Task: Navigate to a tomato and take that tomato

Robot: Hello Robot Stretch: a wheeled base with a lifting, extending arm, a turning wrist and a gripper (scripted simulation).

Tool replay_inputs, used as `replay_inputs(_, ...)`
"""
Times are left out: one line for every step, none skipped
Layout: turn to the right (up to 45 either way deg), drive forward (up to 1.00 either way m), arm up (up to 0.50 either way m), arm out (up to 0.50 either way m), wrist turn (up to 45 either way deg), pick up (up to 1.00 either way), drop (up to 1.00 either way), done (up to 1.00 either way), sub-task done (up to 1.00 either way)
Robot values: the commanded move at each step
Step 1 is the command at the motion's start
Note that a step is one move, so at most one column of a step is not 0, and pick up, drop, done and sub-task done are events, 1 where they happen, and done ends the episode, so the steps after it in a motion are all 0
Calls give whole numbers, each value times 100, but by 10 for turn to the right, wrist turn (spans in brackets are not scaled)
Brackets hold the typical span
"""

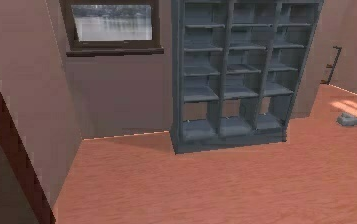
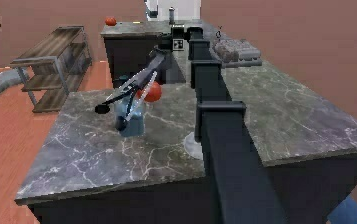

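Though the gripper (image 2: 106,102) hangs near the tomato (image 2: 154,93), whether it holds anything is unclear

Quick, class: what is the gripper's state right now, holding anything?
Gripper: cannot be told whether it holds anything; a red tomato shows close to it.

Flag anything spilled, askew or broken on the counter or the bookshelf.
Nothing stands out. The red tomato near the gripper looks whole, the marble counter shows no spill, and the bookshelf stands straight.
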Motion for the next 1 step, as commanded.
replay_inputs(0,0,0,0,450,0,0,0,0)
